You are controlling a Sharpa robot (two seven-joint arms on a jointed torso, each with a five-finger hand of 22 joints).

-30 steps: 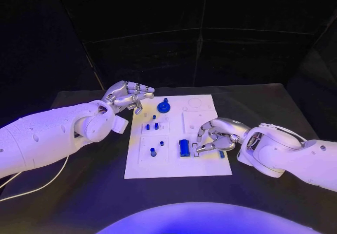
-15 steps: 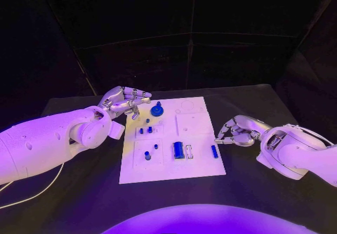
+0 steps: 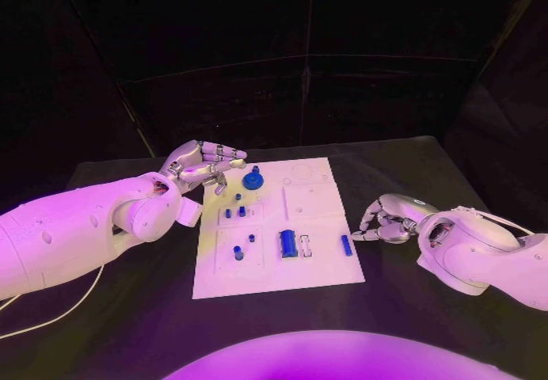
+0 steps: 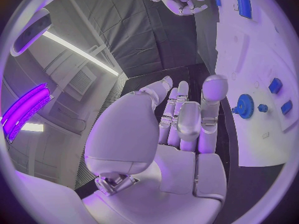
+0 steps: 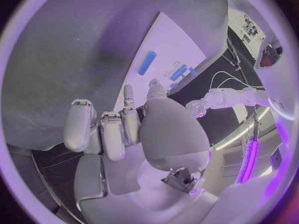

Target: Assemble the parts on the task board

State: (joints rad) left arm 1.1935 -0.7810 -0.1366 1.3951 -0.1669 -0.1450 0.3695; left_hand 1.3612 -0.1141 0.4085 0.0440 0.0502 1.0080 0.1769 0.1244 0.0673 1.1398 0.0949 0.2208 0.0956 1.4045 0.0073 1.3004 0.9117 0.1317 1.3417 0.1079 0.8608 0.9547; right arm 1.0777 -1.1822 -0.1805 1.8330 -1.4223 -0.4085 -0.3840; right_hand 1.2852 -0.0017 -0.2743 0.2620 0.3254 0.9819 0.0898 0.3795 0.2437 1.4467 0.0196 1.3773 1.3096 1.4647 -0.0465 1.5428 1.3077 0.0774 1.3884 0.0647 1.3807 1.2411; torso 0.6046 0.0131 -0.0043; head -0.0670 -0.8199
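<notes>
The board [image 3: 325, 269] lies mid-table [image 3: 434, 166], with blue parts on it: a gear [image 3: 253, 180] near the far left corner, small pegs [image 3: 234, 212] below it, a block [image 3: 289, 242] in the near half and a bar [image 3: 346, 245] by the right edge. The left hand [image 3: 206, 163] hangs at the board's far left corner, just beside the gear, fingers [image 3: 232, 152] bent loosely apart, holding nothing. The right hand [image 3: 388, 220] sits off the board's right edge near the bar, fingers curled in, pinching nothing. Several pegs are too small to tell seated from loose.
</notes>
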